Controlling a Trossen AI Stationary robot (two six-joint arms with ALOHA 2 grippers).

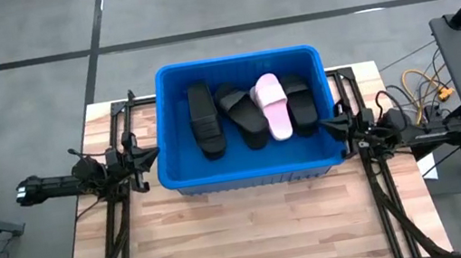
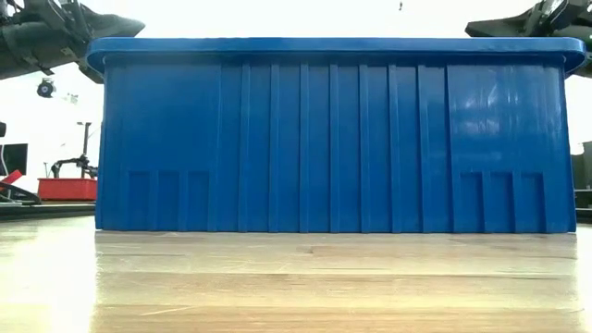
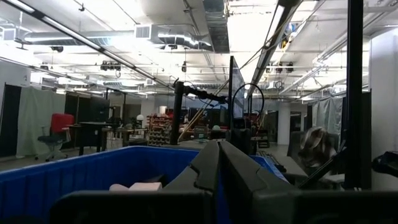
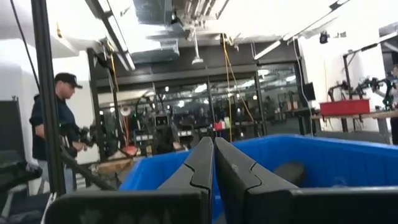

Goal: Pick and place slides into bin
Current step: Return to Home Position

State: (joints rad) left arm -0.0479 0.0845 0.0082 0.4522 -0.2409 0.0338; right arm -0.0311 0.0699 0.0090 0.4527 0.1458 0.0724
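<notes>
**Light wooden slatted table** [image 1: 256,235]: carries the whole set-up, with one arm mounted along each side.

**Large rectangular bright blue plastic bin** [image 1: 251,173]: stands at the middle of the table's far half, between the two arms. In the low view its ribbed wall fills nearly the whole width.

**Rubber slides:** all those in view lie inside the bin, side by side, with their long axes running front to back, across the line joining the two grippers. The black slides [image 1: 203,119] take up the left, middle and far right. Two light pink slides lie right of centre, nearer the right arm. Whether others lie underneath cannot be told.

**Left gripper** [image 1: 147,152]: held level just outside the bin's left wall at about rim height, pointing inward. In its wrist view the fingers [image 3: 205,163] are pressed together and hold nothing.

**Right gripper** [image 1: 330,123]: mirrors this at the right wall, fingers [image 4: 200,158] likewise closed and empty.

**Judgement:** the filling looks done, and both arms appear at or near their rest pose.
</notes>
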